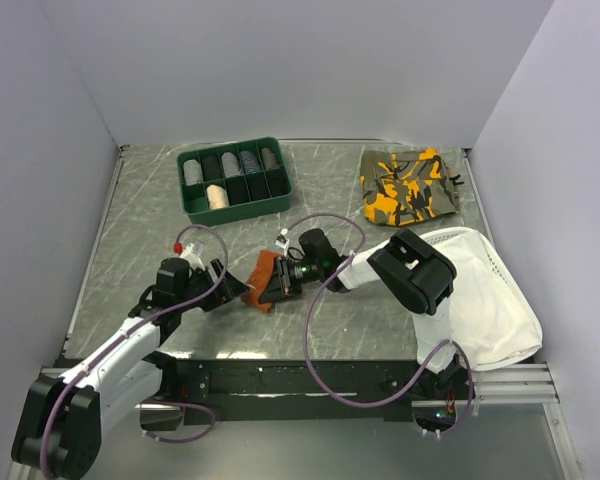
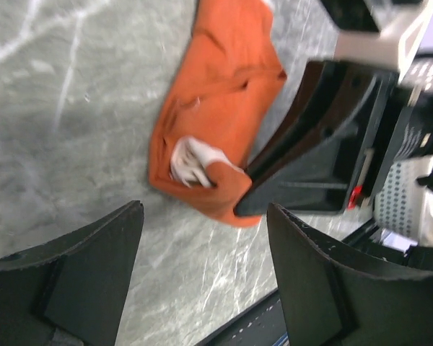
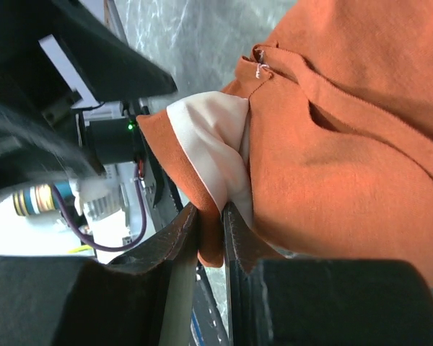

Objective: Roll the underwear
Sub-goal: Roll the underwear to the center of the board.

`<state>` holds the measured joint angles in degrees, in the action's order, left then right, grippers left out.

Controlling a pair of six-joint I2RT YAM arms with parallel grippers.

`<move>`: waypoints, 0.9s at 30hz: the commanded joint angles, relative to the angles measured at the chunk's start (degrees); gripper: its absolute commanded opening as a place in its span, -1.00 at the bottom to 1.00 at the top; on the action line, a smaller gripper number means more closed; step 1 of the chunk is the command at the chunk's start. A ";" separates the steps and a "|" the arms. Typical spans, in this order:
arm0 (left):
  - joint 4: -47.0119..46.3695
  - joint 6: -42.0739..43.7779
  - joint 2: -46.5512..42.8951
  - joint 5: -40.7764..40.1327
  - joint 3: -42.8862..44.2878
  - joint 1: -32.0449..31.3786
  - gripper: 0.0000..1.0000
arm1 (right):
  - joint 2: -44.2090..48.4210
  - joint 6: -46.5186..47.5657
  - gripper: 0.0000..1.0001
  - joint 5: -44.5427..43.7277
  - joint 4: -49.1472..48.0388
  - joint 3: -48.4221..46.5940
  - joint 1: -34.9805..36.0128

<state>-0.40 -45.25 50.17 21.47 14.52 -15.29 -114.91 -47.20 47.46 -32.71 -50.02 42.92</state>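
Note:
The underwear, rust-orange with a cream-white panel, lies bunched at the table's front middle. My right gripper is shut on its folded near edge, orange fabric pinched between the two fingers. In the left wrist view the underwear sits just beyond my left gripper, whose jaws stand wide apart over bare table with nothing between them. The right gripper shows there as a dark block pressed against the cloth's right side. From above, the left gripper is just left of the underwear.
A green tray of rolled-up clothes stands at the back left. A camouflage garment lies at the back right, and a large white cloth lies at the right. The table's front edge runs close below both grippers.

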 commanded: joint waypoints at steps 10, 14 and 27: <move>-3.11 1.66 4.05 -5.30 0.59 -4.57 0.44 | -4.00 -0.87 -0.72 1.40 6.52 -4.74 -1.52; -3.90 1.48 5.99 -6.70 0.51 -4.66 0.39 | -4.27 -0.96 -0.71 1.76 7.22 -5.35 -1.87; -6.01 0.87 13.98 -9.26 2.88 -5.27 0.38 | -4.27 -1.22 -0.63 3.51 6.08 -5.53 -1.96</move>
<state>-5.13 -44.66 61.30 14.87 15.90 -19.99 -118.13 -48.60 50.92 -27.35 -54.43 41.34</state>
